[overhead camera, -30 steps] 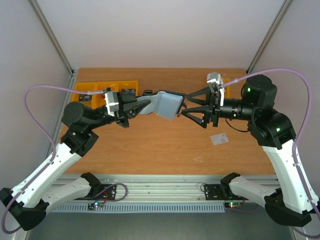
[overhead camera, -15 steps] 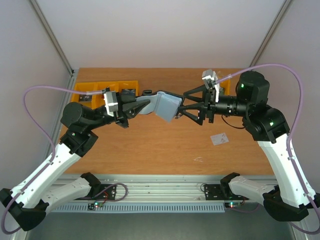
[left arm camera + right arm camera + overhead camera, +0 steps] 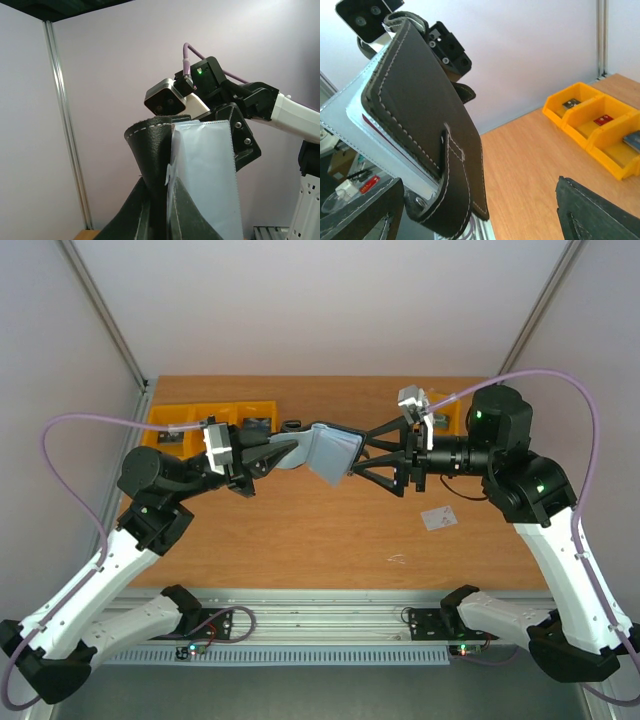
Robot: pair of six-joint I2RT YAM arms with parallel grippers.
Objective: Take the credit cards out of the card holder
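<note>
Card holder (image 3: 328,452) up in the air over the middle-back of the table (image 3: 300,540), resting on nothing, pinched at its left end by the left gripper (image 3: 272,455), jaws drawn narrow on the black flap and the grey-blue panel together. Long axis roughly along the line between the 2 arms, free end pointing toward the right side. From the right wrist: black cover and tab facing the camera, pale inner panel behind, and a thin strip of the red card (image 3: 370,122) peeking out between the 2 layers along the upper left edge. Right gripper (image 3: 364,453) spread wide, 1 finger either side of the holder's free end, contact not discernible. Plainly the nearer free claw, directly in line with the holder's length. Whitish card (image 3: 438,517) flat on the table near the right arm, well apart from the holder, so judged already out: 1 of 2 done. Next move likely to turn on the right gripper closing onto the holder itself, and the left gripper opening to let go of it. Yellow bins (image 3: 195,420) at the table's back left, not involved.
</note>
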